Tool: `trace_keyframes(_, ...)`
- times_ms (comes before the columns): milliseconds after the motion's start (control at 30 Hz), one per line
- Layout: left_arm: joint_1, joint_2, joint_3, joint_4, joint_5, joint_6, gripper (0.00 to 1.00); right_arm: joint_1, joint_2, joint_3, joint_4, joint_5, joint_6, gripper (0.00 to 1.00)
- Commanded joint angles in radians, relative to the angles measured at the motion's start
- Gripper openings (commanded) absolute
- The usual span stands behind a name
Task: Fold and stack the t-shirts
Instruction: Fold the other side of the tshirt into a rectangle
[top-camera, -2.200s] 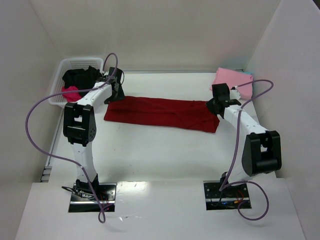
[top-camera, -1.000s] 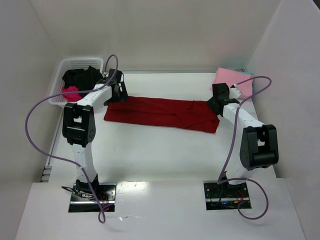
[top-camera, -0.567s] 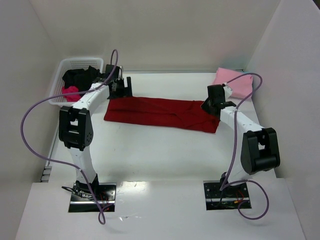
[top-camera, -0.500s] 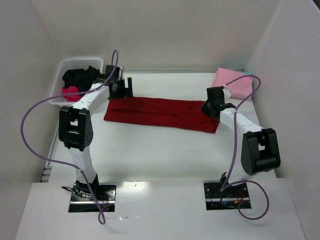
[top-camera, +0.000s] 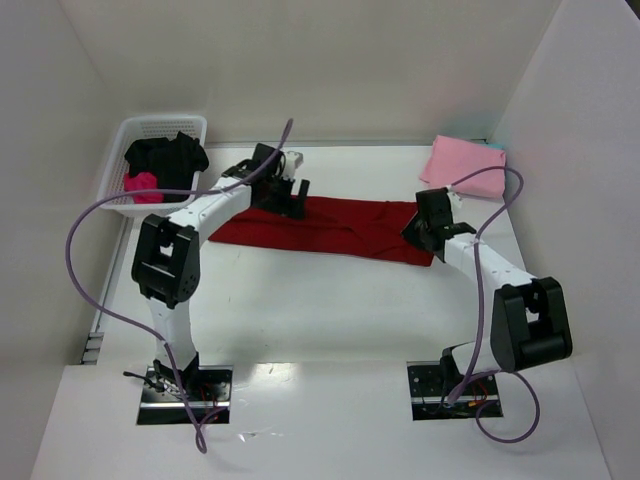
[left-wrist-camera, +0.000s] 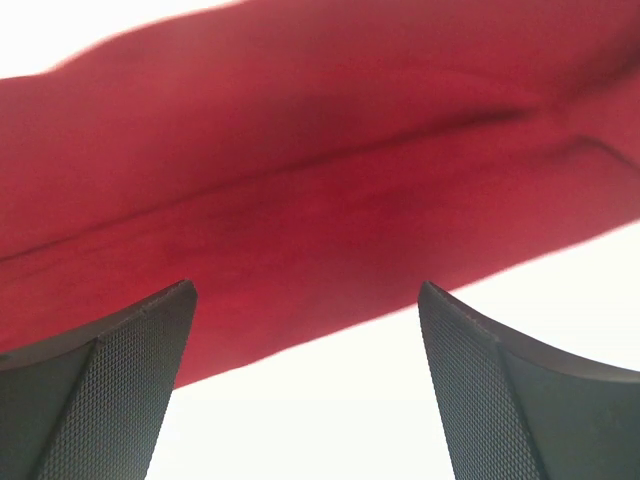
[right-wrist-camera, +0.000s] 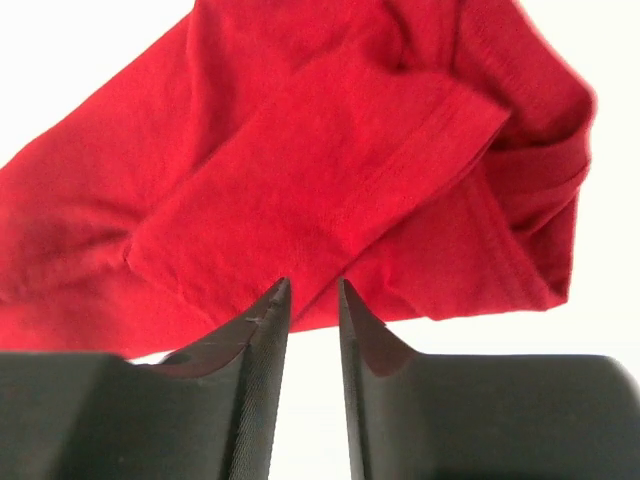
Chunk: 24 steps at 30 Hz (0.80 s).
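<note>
the left gripper (top-camera: 293, 200) stands wide open with nothing between its fingers (left-wrist-camera: 120, 380). the dark red t-shirt (top-camera: 340, 225) lies just beyond and under its tips, and the cloth's near edge crosses the gap between them. the right gripper (right-wrist-camera: 310, 290) is nearly closed, with only a thin slit between its fingers (right-wrist-camera: 250, 360). its tips sit at the shirt's near hem, beside a folded-over sleeve. i cannot tell whether they pinch any cloth.

the red shirt is folded into a long narrow strip, flat on the table (top-camera: 320, 300). its long axis runs side to side, crosswise to both grippers' reach. the left gripper is over the strip's far edge towards its left end, and the right gripper is at its right end. that right end lies a little nearer the arm bases than the left end does.

the pink t-shirt (top-camera: 465, 165), folded square, lies beyond the right gripper and apart from it. to the outer side of the left gripper, well apart, a white basket (top-camera: 125, 135) holds the black t-shirt (top-camera: 165, 153) and the magenta t-shirt (top-camera: 140, 183).
</note>
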Motion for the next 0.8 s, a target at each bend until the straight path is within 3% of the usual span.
trace_keyframes(0,-0.046,-0.019,0.011,-0.021,-0.020,0.021,0.99,0.036,-0.034,-0.034,0.015,-0.016,0.012,0.33)
trace_keyframes(100,-0.057,-0.019,-0.025,-0.021,-0.035,0.010,0.99,0.036,-0.034,-0.046,0.036,-0.025,0.021,0.40)
trace_keyframes(167,-0.057,-0.028,-0.046,-0.021,-0.069,-0.021,0.99,0.045,-0.025,-0.046,0.047,-0.048,0.021,0.49)
trace_keyframes(400,-0.048,-0.037,-0.082,-0.030,-0.216,-0.090,0.99,0.045,0.015,-0.055,0.105,-0.067,0.041,0.61)
trace_keyframes(600,0.079,-0.037,-0.123,-0.028,-0.199,-0.228,0.99,0.045,0.058,-0.035,0.116,-0.058,0.041,0.64)
trace_keyframes(767,0.116,-0.037,-0.123,-0.054,-0.228,-0.248,0.99,0.045,0.067,-0.026,0.105,-0.048,0.032,0.64)
